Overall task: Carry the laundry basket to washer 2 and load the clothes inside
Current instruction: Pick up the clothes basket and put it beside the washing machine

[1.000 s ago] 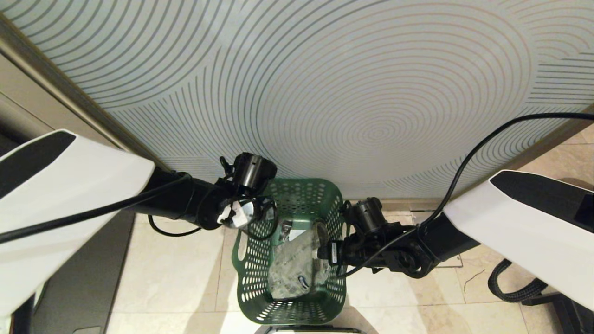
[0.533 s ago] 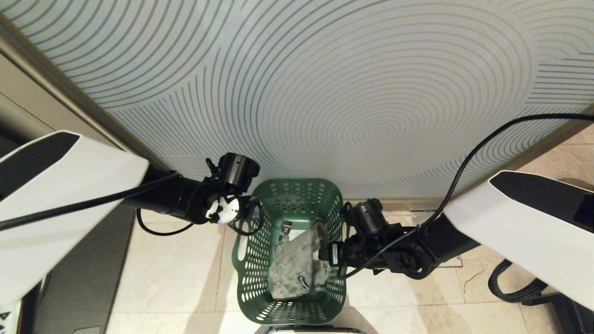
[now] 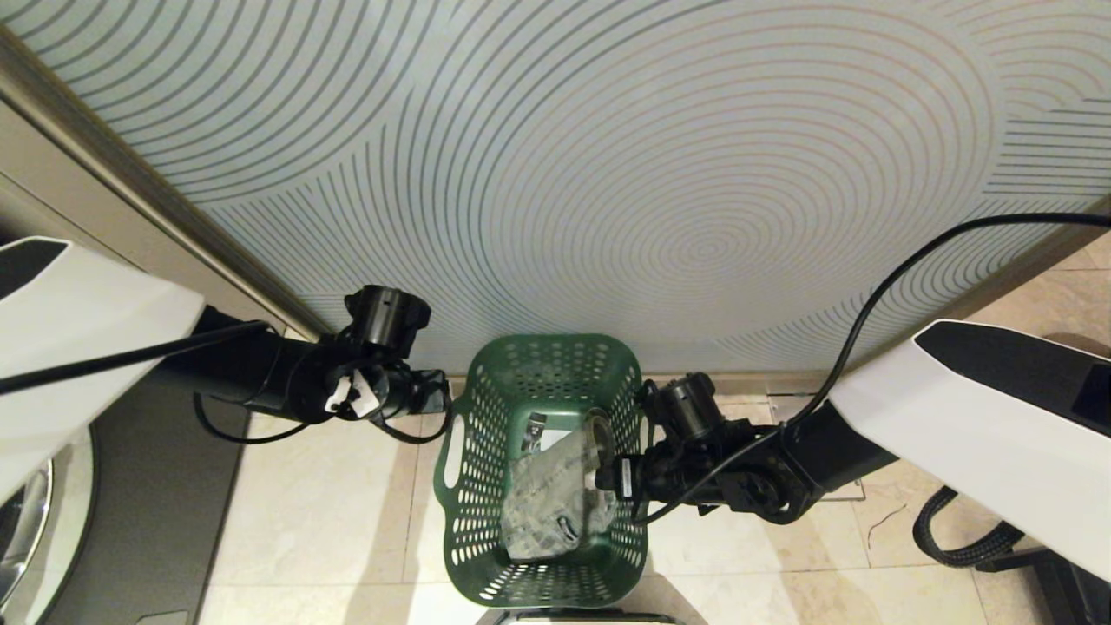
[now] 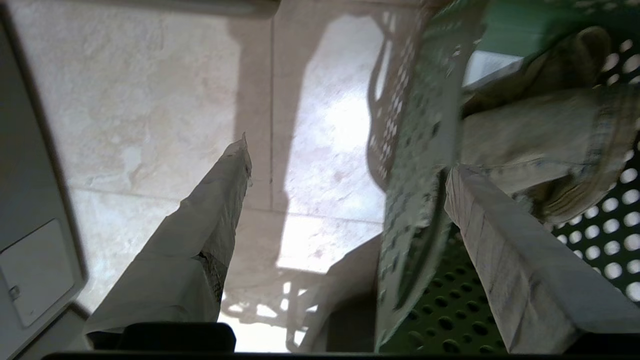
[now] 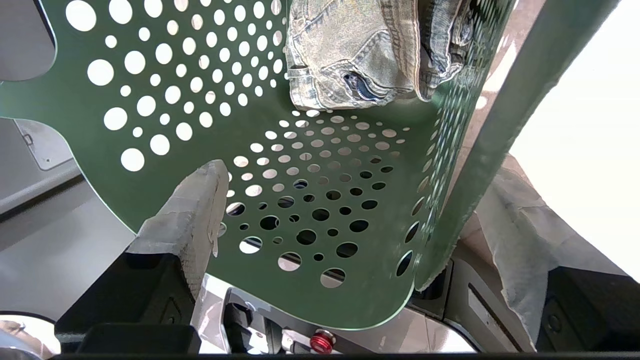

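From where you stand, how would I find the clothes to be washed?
Look at the foot of the wall with curved lines, where a green laundry basket full of round holes stands on the tiled floor. Inside it lies crumpled pale denim clothing, the only fabric among hard plastic and black arms.

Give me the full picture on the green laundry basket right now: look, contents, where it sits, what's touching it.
The laundry basket is dark green plastic with rounded corners, walls full of round holes, and a handle slot in its left wall. It stands upright on the pale tiled floor by the patterned wall. Faded denim clothes lie crumpled inside. The right pincer is open astride its right rim, one finger inside, one outside. The open left pincer hangs by its left wall; contact is unclear.
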Motion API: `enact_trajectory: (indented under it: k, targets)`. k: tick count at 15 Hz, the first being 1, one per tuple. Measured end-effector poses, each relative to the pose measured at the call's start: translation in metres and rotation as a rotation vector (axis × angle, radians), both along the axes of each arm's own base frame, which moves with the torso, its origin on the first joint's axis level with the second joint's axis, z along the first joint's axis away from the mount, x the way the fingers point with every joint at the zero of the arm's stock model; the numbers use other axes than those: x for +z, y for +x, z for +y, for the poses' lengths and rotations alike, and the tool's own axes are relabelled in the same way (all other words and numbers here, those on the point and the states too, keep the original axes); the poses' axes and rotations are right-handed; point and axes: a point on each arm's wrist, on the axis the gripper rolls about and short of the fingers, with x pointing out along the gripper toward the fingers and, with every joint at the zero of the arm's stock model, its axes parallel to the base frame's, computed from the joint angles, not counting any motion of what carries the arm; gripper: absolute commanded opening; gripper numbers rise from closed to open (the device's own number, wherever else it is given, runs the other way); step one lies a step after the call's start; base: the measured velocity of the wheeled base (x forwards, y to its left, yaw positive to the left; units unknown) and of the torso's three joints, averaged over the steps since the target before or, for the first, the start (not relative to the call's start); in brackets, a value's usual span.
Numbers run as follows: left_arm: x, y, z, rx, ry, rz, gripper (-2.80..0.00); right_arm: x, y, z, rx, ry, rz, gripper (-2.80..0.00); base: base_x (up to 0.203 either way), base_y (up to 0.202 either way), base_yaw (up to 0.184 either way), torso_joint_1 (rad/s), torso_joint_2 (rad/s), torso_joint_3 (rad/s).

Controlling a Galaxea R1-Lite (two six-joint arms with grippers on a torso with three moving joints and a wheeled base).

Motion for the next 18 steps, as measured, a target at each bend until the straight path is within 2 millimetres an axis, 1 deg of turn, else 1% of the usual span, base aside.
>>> enact_trajectory:
  k: [4, 7, 9, 14, 18]
  targets:
    - [-0.009, -0.010, 0.014, -0.026, 0.044, 0.001, 0.00, -0.002, -0.001, 0.000, -0.003, -0.009, 0.002, 0.00, 0.000, 0.000, 0.000, 0.000, 0.00, 0.000]
    - [-0.016, -0.020, 0.019, -0.097, 0.029, 0.026, 0.00, -0.004, -0.001, 0.000, -0.004, -0.014, 0.006, 0.00, 0.000, 0.000, 0.000, 0.000, 0.00, 0.000]
    - [-0.019, -0.024, 0.022, -0.098, 0.032, 0.042, 0.00, -0.005, -0.003, 0.002, 0.000, -0.016, 0.007, 0.00, 0.000, 0.000, 0.000, 0.000, 0.00, 0.000]
    - [-0.030, -0.023, 0.020, -0.094, 0.021, 0.054, 0.00, -0.005, -0.005, 0.006, 0.006, -0.019, 0.006, 0.00, 0.000, 0.000, 0.000, 0.000, 0.00, 0.000]
    - [-0.034, -0.025, 0.016, -0.098, 0.016, 0.070, 0.00, -0.006, -0.007, 0.006, 0.010, -0.022, 0.012, 0.00, 0.000, 0.000, 0.000, 0.000, 0.00, 0.000]
